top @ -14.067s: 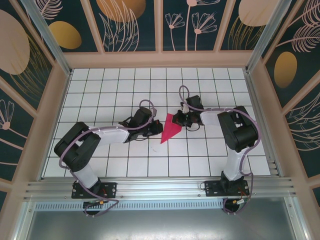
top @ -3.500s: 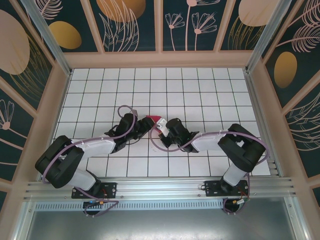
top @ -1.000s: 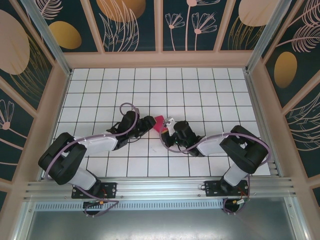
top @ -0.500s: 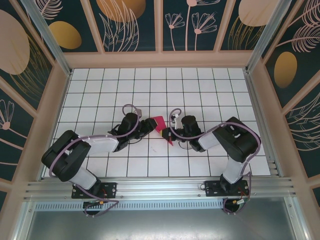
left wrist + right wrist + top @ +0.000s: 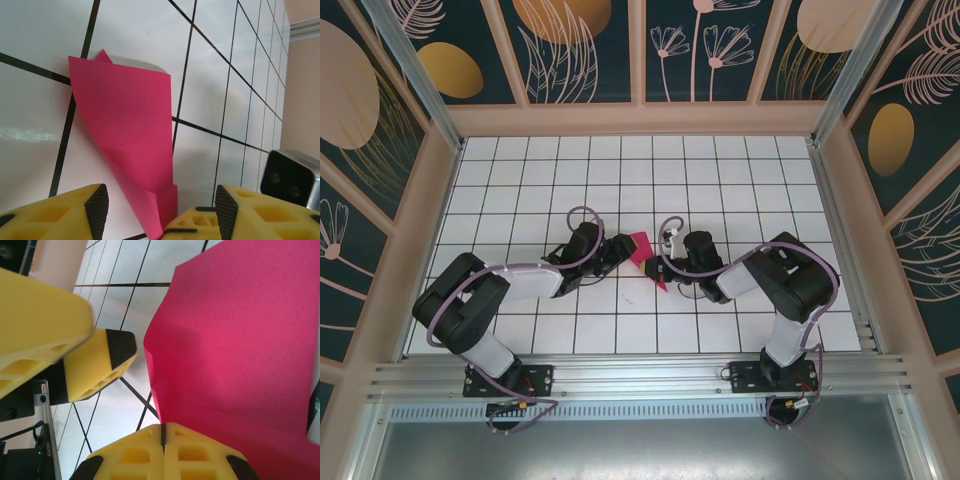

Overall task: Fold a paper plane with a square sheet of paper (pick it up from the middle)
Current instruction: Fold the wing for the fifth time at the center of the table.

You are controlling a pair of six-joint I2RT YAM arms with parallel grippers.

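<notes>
Mid-table, R claw pinches paper plane edge, L claw spread.

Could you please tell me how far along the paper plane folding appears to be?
Done: the red paper is already folded, a tapered layered shape rather than a flat square. In hand: the right gripper is shut on its edge, and the left gripper stands open astride it. Left: it does not yet look like a finished slim dart, so more folds probably remain.
</notes>
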